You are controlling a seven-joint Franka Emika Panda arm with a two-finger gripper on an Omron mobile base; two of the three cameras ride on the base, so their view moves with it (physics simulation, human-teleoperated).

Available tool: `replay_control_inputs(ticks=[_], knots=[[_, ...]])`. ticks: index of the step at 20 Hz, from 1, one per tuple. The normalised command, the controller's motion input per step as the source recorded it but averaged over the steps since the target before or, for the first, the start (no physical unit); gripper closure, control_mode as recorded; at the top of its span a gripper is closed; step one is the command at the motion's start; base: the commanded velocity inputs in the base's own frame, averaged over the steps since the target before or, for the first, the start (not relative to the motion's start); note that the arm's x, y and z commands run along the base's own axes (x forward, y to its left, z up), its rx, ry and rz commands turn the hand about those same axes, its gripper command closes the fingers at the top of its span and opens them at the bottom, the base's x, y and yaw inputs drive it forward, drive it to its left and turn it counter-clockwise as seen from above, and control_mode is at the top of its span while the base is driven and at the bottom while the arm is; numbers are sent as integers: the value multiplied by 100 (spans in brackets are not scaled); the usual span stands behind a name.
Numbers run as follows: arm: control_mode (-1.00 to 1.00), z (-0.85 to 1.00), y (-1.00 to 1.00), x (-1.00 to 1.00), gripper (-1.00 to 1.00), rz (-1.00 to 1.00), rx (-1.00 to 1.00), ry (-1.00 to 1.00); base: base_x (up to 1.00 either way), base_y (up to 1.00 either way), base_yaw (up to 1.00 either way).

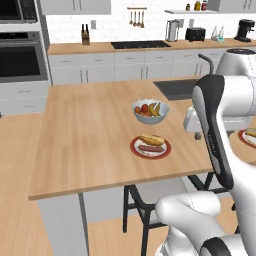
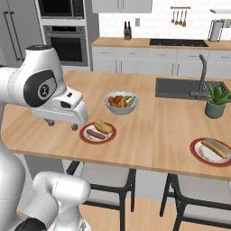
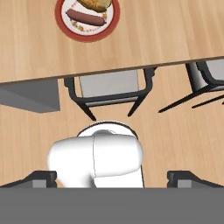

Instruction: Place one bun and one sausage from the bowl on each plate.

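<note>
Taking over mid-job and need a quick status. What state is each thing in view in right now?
Near plate: holds one bun and one sausage.
Far plate: holds only a bun.
Fruit bowl: upright, full of fruit.
Claw: open, holding nothing, beside the near plate.
Potted plant: upright by the sink.

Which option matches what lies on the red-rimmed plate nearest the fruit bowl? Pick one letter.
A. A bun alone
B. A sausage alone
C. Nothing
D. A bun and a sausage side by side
D: the plate in front of the fruit bowl carries a bun and, beside it, a sausage, as the hand view also shows.
</note>
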Motion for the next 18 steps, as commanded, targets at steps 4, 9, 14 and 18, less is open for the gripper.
replay_control_inputs(ticks=[4,9,14,18], knots=[[100,0,0,0,-100,0,0,0,-2,-19,0],[100,0,0,0,-100,0,0,0,-10,-74,0],[100,0,0,0,-100,0,0,0,-14,-79,0],[100,0,0,0,-100,0,0,0,-19,-85,0]])
